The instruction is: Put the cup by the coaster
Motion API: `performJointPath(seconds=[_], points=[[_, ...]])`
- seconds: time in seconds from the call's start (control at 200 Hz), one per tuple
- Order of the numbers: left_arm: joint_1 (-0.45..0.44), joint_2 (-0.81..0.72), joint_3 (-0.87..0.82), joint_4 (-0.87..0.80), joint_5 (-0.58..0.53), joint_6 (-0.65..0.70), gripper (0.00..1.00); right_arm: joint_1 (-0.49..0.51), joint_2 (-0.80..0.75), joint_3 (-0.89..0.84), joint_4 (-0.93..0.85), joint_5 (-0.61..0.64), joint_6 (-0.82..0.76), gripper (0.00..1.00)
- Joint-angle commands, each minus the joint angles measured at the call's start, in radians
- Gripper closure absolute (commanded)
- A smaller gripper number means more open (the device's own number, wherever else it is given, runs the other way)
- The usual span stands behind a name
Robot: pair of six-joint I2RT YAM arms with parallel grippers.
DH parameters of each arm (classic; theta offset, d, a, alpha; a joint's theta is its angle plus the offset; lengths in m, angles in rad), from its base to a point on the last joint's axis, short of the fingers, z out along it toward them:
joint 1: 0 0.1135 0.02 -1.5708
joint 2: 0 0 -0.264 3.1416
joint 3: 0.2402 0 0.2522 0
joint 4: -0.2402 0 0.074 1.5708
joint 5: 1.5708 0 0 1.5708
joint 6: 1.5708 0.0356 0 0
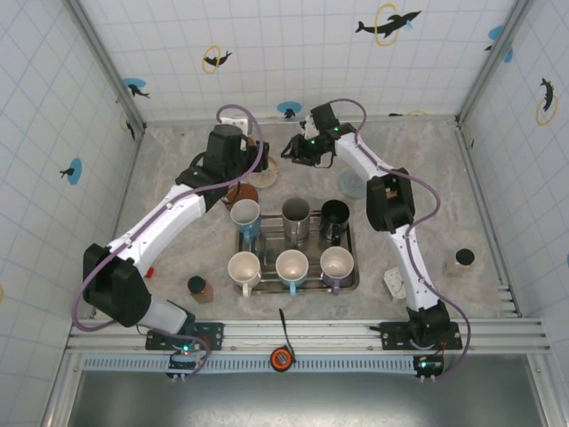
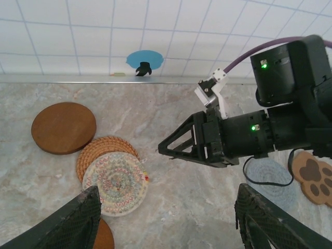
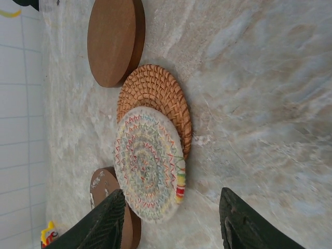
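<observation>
- The left fingers (image 2: 78, 218) stand apart and empty, hovering over the overlapping coasters (image 2: 115, 181) at the far side of the desk (image 2: 155, 111).
- The right fingers (image 3: 104, 223) are apart too, holding nothing, and point at the same pile.
- The cups (image 1: 292, 263) sit ungrasped in the tray (image 1: 352, 240), so a coaster is probably being singled out first.

Ahead of the right pincer (image 3: 171, 213) lie a stitched cloth coaster (image 3: 148, 163), a rough wicker coaster (image 3: 155, 96) and a smooth wooden coaster (image 3: 111, 41); the counter (image 3: 259, 78) looks like matt stone.
</observation>
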Motion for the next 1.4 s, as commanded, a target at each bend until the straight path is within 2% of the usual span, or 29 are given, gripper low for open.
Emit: performJointPath(seconds=[0.0,0.185,0.511,0.676,1.021,1.397], points=[[0.013,0.007,-0.006,0.011,0.028,-0.008,0.31,0.017,0.045,0.053,0.092,-0.052,0.063,0.49],[0.024,0.015,-0.006,0.013,0.059,-0.009,0.32,0.03,0.09,0.057,0.141,-0.06,0.128,0.51],[0.038,0.006,-0.021,0.011,0.062,-0.009,0.32,0.05,0.123,0.059,0.152,-0.057,0.151,0.54],[0.039,0.0,-0.021,0.012,0.063,-0.009,0.32,0.058,0.127,0.057,0.134,-0.059,0.146,0.65],[0.041,-0.006,-0.055,0.01,0.071,-0.015,0.32,0.065,0.123,0.058,0.047,-0.045,0.085,0.74],[0.041,-0.015,-0.056,0.007,0.073,-0.016,0.32,0.062,0.106,0.057,0.035,-0.048,0.073,1.0]])
